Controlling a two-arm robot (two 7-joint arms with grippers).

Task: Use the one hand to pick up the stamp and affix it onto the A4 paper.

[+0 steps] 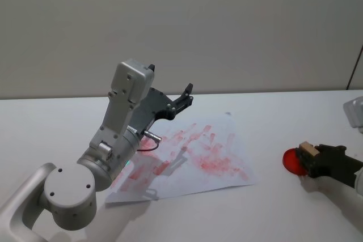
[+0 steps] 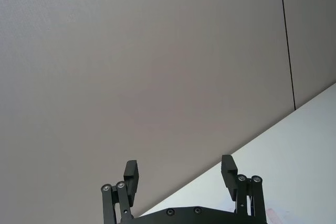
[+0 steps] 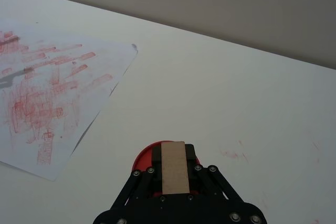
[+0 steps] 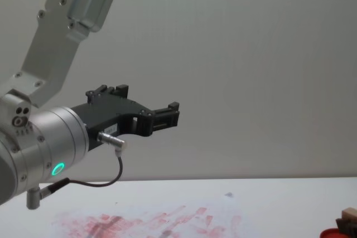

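Note:
The stamp [image 1: 308, 150], a small tan wooden block, stands on a round red pad [image 1: 290, 160] at the table's right. My right gripper [image 1: 312, 158] is shut on it. In the right wrist view the stamp [image 3: 174, 167] sits between the black fingers [image 3: 191, 153], with the red pad [image 3: 146, 156] showing beneath. The A4 paper [image 1: 204, 154], smeared with red ink marks, lies flat mid-table, left of the stamp. My left gripper [image 1: 185, 97] hangs open and empty above the paper's far edge, and the left wrist view shows its jaws [image 2: 179, 174] spread wide.
The large silver left arm [image 1: 116, 134] rises over the paper's left part and hides some of it. The white table [image 1: 272, 111] runs back to a plain grey wall. Faint red smudges [image 3: 233, 154] mark the table near the pad.

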